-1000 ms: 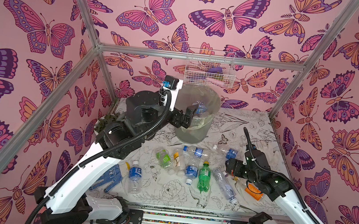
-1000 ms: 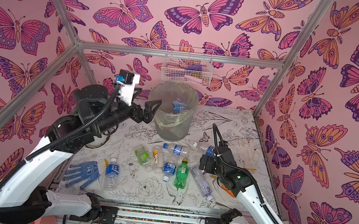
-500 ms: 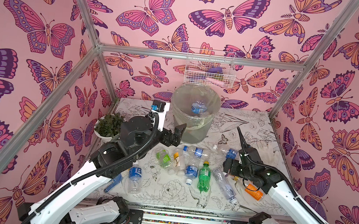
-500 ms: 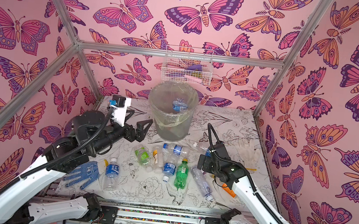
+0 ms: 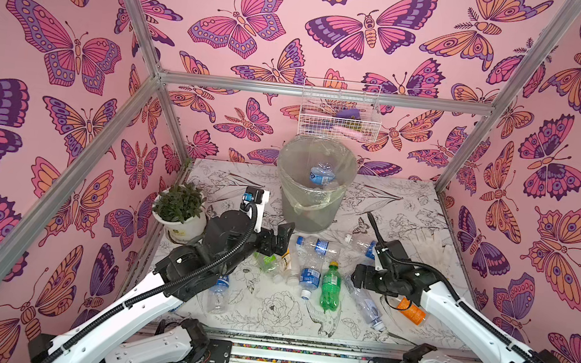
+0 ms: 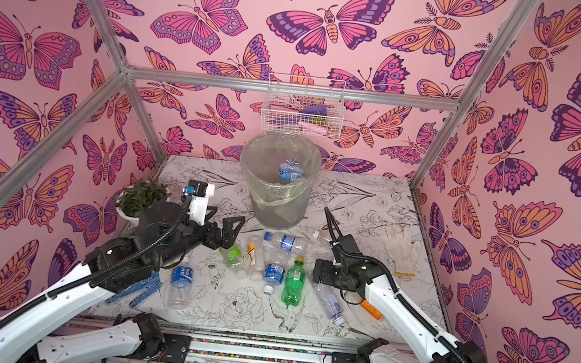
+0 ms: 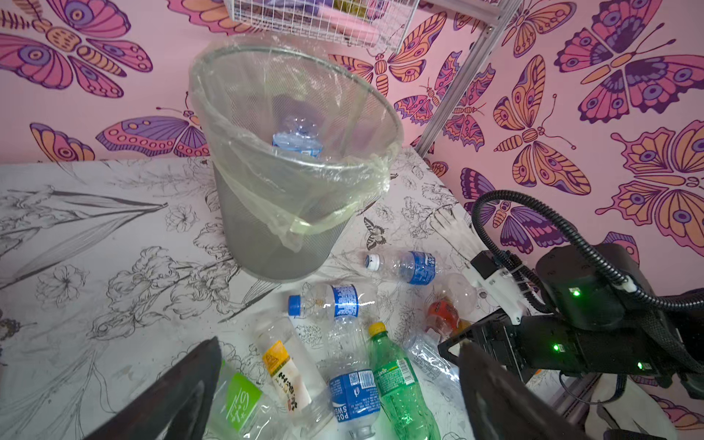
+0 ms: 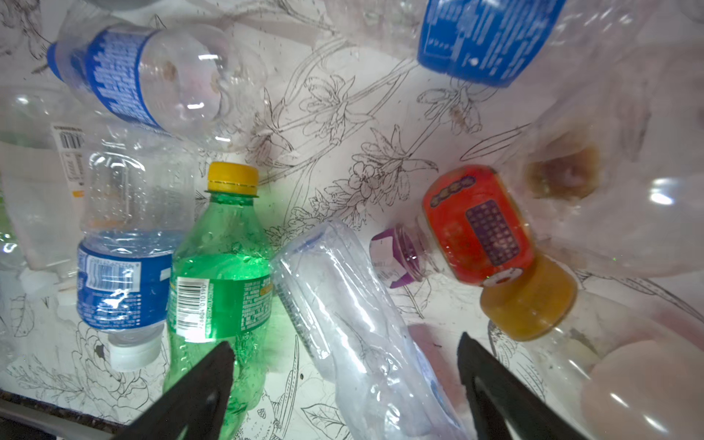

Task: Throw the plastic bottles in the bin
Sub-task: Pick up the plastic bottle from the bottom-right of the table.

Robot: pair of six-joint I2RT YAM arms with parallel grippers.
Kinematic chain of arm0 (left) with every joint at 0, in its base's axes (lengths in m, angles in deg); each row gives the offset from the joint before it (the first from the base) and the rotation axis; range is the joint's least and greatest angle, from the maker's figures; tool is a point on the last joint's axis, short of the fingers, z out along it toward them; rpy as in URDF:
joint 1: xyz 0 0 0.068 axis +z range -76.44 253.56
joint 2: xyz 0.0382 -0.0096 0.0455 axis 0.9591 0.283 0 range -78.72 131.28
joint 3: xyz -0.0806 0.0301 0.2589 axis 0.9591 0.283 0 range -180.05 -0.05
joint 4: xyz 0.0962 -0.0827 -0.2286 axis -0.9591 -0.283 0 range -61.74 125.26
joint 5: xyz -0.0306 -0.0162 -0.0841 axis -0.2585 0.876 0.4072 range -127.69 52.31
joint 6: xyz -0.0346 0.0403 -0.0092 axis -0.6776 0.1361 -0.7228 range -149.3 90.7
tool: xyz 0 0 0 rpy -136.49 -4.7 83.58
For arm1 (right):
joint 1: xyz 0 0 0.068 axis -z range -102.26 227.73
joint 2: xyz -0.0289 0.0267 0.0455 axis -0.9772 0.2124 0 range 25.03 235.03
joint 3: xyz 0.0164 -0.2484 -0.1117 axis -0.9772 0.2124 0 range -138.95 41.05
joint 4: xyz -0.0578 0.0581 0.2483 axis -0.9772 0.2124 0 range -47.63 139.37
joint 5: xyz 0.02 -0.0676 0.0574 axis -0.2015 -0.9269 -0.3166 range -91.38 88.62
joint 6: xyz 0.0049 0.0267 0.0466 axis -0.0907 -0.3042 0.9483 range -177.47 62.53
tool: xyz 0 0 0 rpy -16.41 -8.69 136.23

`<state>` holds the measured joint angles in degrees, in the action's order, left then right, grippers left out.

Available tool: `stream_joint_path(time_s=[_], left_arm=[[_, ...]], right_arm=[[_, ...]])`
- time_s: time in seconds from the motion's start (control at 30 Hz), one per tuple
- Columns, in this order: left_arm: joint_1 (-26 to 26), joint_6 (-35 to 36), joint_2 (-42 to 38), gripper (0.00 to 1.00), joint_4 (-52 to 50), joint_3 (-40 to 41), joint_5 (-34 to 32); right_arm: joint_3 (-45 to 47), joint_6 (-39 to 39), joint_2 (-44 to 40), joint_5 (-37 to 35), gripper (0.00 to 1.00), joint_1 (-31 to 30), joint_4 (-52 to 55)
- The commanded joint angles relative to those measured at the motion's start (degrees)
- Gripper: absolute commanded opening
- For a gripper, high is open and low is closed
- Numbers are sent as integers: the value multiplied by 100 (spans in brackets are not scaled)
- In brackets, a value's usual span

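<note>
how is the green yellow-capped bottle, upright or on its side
On its side: the green bottle lies flat on the table, cap toward the bin.

- I've got the bin (image 5: 312, 192) standing far-middle on the table (image 5: 410, 204), with one bottle (image 5: 320, 174) inside it.
- Wire basket (image 5: 339, 111) hangs on the far wall, above the bin.
- Plant pot (image 5: 180, 220) sits at the left edge, left of the bin and a bit nearer.
- The plastic bottles (image 5: 331, 285) lie in a pile mid-table, just near of the bin.
- Lone bottle (image 5: 219, 290) lies left of the pile, nearer, apart from it.
- Left glove (image 6: 138, 286) lies just left of the lone bottle, partly under my left arm.
- Right glove (image 5: 432, 245) lies right of the pile, near the right edge.
- Left gripper (image 7: 338, 346) is over the pile's left end, right gripper (image 8: 344, 343) over its right end.
</note>
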<state>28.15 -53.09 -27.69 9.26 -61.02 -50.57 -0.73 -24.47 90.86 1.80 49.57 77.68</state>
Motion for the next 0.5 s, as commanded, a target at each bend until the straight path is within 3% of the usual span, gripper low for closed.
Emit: stream_joint_path(time_s=[0.0, 0.47], left_arm=[[-21, -324, -209, 99, -196, 252, 51], [-21, -533, -482, 99, -488, 548, -21]], right_arm=[[80, -65, 153, 264, 89, -10, -172], [-23, -119, 1275, -382, 82, -749, -43]])
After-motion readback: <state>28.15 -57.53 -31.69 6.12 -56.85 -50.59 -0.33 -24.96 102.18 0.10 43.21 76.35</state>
